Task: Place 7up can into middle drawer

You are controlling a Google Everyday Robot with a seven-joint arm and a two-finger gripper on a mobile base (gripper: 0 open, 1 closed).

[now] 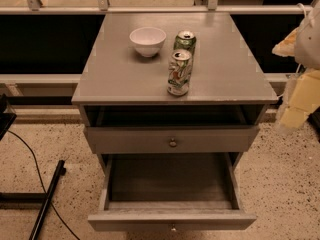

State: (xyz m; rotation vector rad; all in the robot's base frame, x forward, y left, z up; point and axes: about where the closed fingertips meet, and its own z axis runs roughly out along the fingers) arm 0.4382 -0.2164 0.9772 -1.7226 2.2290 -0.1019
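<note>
Upright 7up can (179,72) near the front edge of the grey cabinet top (120,79), before a green can (185,40) and a white bowl (147,40); middle drawer (172,218) pulled open below, its front partly cropped; gripper (300,96), blurred and cropped at the right edge, apart from the can, open and holding nothing.

My end effector (298,101) hangs right of the 7up can (179,72), beyond the bench (115,79) edge, with bare top between us. Just behind the 7up can stands a green can (185,40), behind-left a white bowl (147,40). Below the 7up can the middle drawer (170,184) gapes open from above; the upper drawer front (170,140) sits above its rear.
</note>
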